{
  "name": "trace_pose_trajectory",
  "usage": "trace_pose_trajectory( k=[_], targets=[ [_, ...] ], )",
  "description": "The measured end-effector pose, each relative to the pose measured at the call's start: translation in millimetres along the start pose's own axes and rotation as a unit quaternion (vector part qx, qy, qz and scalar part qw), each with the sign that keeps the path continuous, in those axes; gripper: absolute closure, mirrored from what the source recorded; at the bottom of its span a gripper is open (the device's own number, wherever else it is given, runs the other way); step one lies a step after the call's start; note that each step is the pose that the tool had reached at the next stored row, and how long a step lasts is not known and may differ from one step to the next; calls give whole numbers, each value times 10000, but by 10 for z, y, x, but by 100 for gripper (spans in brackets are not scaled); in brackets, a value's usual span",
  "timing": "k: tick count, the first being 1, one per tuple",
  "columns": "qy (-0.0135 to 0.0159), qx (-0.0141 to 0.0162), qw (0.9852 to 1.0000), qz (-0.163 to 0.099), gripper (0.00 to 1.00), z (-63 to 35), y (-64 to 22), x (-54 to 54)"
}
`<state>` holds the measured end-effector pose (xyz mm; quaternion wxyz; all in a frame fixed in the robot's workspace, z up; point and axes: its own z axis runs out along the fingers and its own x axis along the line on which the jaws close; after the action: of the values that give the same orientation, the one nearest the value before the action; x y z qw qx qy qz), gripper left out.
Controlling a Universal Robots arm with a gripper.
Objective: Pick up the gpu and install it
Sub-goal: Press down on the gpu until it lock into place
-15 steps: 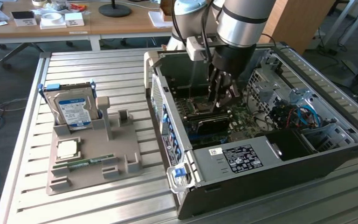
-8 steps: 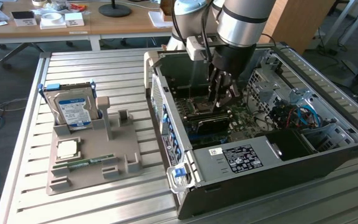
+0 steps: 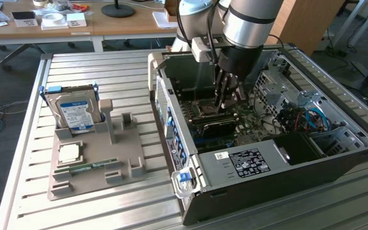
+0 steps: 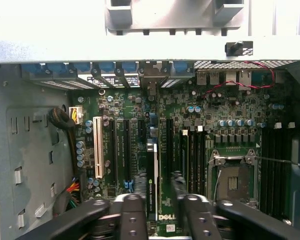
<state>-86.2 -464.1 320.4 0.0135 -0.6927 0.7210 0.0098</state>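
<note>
The gpu, a thin dark circuit card seen edge-on, stands upright in a slot of the green motherboard inside the open black and silver computer case. The claw straddles it with fingers spread, not clamping, the card sitting between them. The case lies on a ribbed grey metal desk, next to a tan plastic parts tray holding a silver blue-labelled hard drive. Behind is a wooden table with clutter, an office-looking room.
</note>
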Motion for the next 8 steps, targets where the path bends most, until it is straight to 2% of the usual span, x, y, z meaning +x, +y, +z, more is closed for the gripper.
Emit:
trace_pose_trajectory(
  k=[3,8],
  targets=[
    [0,0,10000,0,80,0,0,0],
    [0,0,10000,0,89,0,0,0]
  ],
)
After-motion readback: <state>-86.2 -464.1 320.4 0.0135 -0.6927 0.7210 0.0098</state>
